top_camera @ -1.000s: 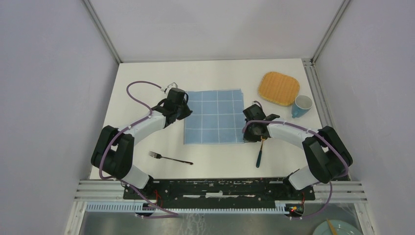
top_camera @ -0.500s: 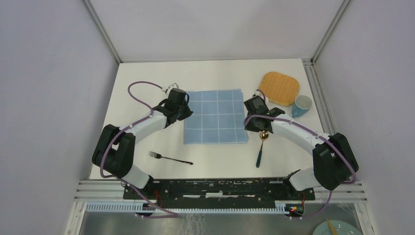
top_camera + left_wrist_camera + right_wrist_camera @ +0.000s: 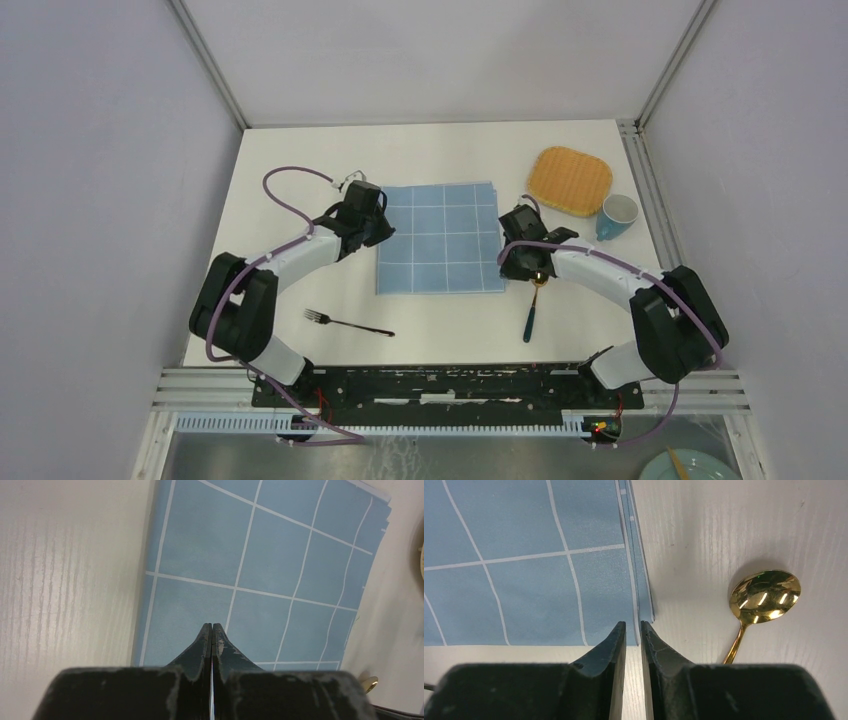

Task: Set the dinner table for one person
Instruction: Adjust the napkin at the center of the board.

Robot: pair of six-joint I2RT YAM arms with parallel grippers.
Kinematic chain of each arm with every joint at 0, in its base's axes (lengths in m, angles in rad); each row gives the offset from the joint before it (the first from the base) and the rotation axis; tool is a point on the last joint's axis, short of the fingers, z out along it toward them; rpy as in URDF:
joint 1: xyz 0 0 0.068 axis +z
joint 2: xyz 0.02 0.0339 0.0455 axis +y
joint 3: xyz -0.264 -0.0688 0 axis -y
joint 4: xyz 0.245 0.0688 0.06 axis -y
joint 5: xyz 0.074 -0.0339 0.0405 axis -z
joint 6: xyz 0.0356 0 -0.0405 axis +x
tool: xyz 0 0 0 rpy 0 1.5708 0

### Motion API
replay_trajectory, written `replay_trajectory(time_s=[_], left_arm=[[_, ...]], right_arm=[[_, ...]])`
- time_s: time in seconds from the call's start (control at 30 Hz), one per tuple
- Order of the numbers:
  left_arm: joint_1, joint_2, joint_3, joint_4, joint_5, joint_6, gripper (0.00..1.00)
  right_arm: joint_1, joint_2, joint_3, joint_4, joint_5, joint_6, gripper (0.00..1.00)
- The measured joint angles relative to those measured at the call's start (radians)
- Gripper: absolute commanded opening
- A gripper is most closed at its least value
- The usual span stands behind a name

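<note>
Left jaws together, right jaws slightly apart, over checked cloth (image 3: 440,238).

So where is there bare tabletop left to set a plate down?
Widest: the far strip of the dinner table behind the blue checked cloth, left of the woven mat. Also the near strip between fork and spoon. Crowded: far right, with mat, blue cup and right arm.
</note>
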Motion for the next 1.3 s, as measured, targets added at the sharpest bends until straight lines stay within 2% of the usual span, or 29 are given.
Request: replay_trajectory(time_s=[0.4, 0.83, 1.3], left_arm=[[-0.002, 0.006, 0.002, -0.001, 0.010, 0.000, 0.02], [-0.002, 0.006, 0.002, 0.000, 0.010, 0.000, 0.02], [-0.005, 0.006, 0.002, 0.000, 0.010, 0.000, 0.02]], right_arm=[[-0.026, 0.071, -0.009, 0.076, -0.060, 0.032, 0.23], [-0.026, 0.076, 0.010, 0.011, -0.058, 0.036, 0.24], [-0.026, 0.090, 0.011, 0.027, -0.090, 0.055, 0.28]])
